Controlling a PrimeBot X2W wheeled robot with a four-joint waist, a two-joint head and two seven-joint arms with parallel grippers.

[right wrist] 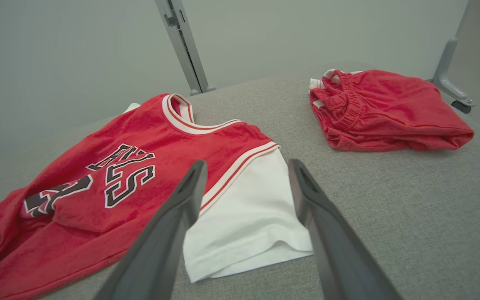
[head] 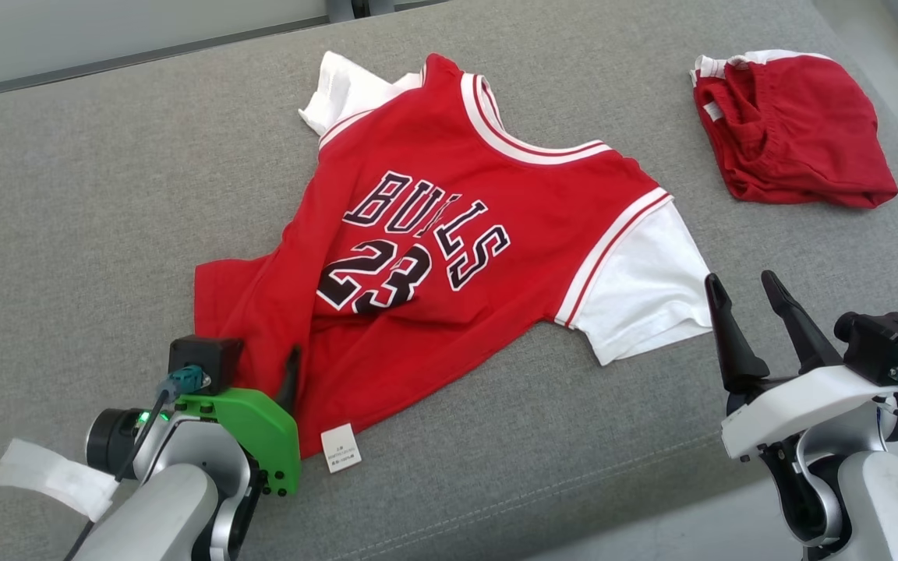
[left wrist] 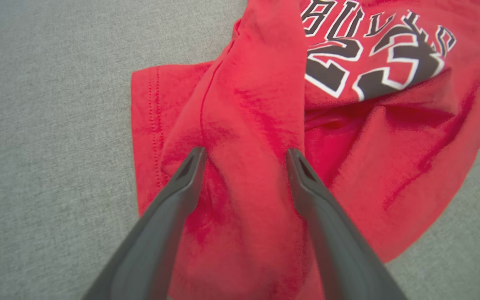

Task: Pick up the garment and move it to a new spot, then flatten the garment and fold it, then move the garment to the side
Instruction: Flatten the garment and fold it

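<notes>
Grey woven cloth is covering the bench (head: pixel 67 234), with a pale wall running behind it at 12 o'clock. In the head view the garment (head: pixel 496 202), a red jersey with white sleeves, is lying across the middle, collar towards 12 o'clock and hem towards 7 o'clock. Its left flank is doubling over the printed number, and a white tag (head: pixel 340 448) is poking out at 6 o'clock. Folded red shorts (head: pixel 796 132) are sitting well apart at 2 o'clock. The left gripper (head: pixel 287 372) is hanging over the hem at 7 o'clock. The right gripper (head: pixel 741 282) is waiting at 4 o'clock, just beside the white sleeve (head: pixel 644 288), its fingers spread and carrying nothing.

In the left wrist view the fingers (left wrist: pixel 181 187) are standing wide apart, straddling a raised ridge of doubled red cloth and gripping none of it.

In the right wrist view the open fingers (right wrist: pixel 315 196) are framing the sleeve at 6 o'clock, with the shorts at 2 o'clock.

Closing on that ridge is likely to catch several layers at once, so a pull would be bunching the jersey rather than spreading it. A pinch on the sleeve alone would be skewing the body.
</notes>
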